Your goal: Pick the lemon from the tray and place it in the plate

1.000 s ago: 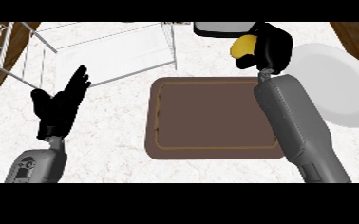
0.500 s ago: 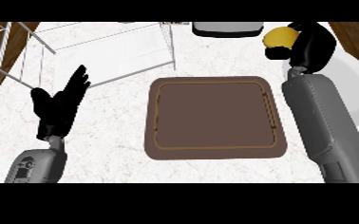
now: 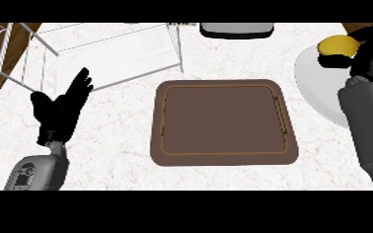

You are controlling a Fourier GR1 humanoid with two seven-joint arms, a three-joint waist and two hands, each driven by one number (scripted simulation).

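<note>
**A:** What is the right hand [image 3: 342,61] doing?

**B:** It shows at the view's upper right, with its black fingers curled round the lemon [image 3: 339,43]. The yellow top of the fruit shows above them.

**A:** And where does that put the lemon?

**B:** Over the far part of the white plate [image 3: 313,86], which lies on the tabletop [image 3: 109,143] just right of the tray [image 3: 222,123]. I cannot tell whether the lemon touches the plate. The grey right forearm [image 3: 357,118] runs up the right edge and covers part of the plate.

**A:** The tray itself?

**B:** Brown, square with rounded corners, in the middle of the view.

**A:** And the other hand?

**B:** The left hand [image 3: 62,106] rests at the left, well apart from the tray, fingers straight and pointing up, holding nothing.

**A:** Anything else out there?

**B:** A white wire rack [image 3: 120,54] stands beyond the left hand at the upper left. A grey object [image 3: 237,29] sits at the far edge, behind the tray.
</note>
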